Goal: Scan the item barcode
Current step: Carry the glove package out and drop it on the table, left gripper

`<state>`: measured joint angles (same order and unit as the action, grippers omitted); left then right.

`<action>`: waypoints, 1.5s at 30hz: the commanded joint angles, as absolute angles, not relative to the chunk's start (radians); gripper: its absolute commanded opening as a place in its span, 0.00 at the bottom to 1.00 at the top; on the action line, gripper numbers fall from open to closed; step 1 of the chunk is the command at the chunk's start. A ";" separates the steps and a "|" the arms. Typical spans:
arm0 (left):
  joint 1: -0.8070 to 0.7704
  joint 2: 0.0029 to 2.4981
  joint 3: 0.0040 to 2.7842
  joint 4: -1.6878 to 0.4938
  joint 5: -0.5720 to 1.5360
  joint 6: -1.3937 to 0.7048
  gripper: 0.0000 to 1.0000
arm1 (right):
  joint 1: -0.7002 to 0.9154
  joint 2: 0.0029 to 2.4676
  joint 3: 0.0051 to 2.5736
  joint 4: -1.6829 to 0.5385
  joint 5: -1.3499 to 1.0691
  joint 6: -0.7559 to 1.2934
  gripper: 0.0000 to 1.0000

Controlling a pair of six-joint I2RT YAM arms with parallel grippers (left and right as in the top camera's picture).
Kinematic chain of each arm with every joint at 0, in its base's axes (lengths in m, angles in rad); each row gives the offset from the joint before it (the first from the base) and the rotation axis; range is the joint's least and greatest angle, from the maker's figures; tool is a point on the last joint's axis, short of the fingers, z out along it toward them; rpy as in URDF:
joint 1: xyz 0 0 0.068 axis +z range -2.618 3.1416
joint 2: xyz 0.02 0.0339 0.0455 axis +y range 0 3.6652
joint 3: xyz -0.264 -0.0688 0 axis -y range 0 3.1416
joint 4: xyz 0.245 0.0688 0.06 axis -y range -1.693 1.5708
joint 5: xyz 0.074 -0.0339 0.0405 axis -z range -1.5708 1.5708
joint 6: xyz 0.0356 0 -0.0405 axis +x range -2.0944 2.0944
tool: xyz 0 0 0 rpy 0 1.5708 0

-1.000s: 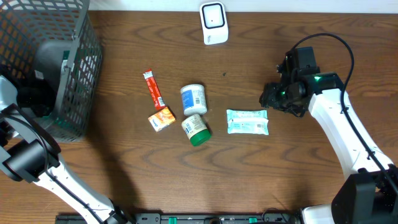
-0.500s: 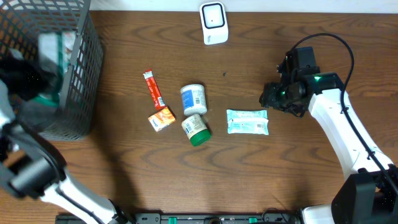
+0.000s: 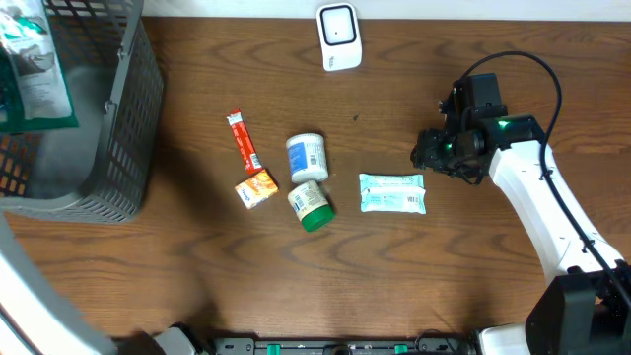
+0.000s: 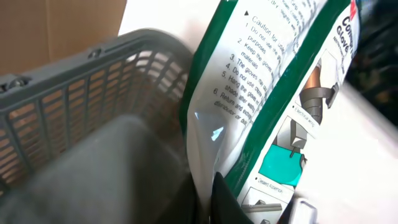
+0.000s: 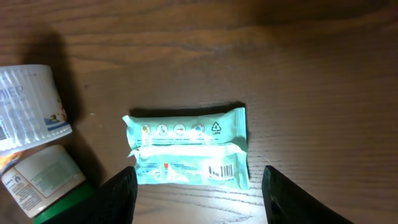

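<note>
Pouch (image 4: 271, 78), glossy white, green-edged

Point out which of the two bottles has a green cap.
The bottle beside the orange packet, lower in the overhead view; the blue-labelled bottle shows no green.

I've got a dark brown wood-grain table (image 3: 414, 286) filling the overhead, pale strip (image 3: 513, 8) past its far edge, tan panel (image 4: 50, 25) and white wall (image 4: 161, 15) on left wrist, soft even light
</note>
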<state>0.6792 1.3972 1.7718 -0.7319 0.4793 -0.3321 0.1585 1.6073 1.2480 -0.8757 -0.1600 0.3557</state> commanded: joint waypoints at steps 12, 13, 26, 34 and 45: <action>0.137 1.215 1.724 -1.045 0.504 -0.424 0.07 | 0.006 1.559 1.280 -0.881 -0.253 0.327 0.70; 0.082 1.230 1.707 -1.039 0.504 -0.429 0.07 | -0.041 1.544 1.291 -0.892 -0.289 0.324 0.72; -0.452 1.586 1.620 -0.896 0.470 -0.548 0.07 | -0.416 1.495 1.308 -1.066 -0.397 0.227 0.79; -0.677 1.870 1.620 -0.776 0.402 -0.617 0.07 | -0.423 1.495 1.308 -1.067 -0.398 0.227 0.79; -0.724 2.031 1.620 -0.746 0.403 -0.622 0.17 | -0.411 1.495 1.307 -1.066 -0.397 0.227 0.79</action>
<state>-0.7280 2.0365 1.6215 -0.7502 0.4122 -0.6128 -0.4141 1.4986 1.2972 -1.0634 -0.3862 0.2436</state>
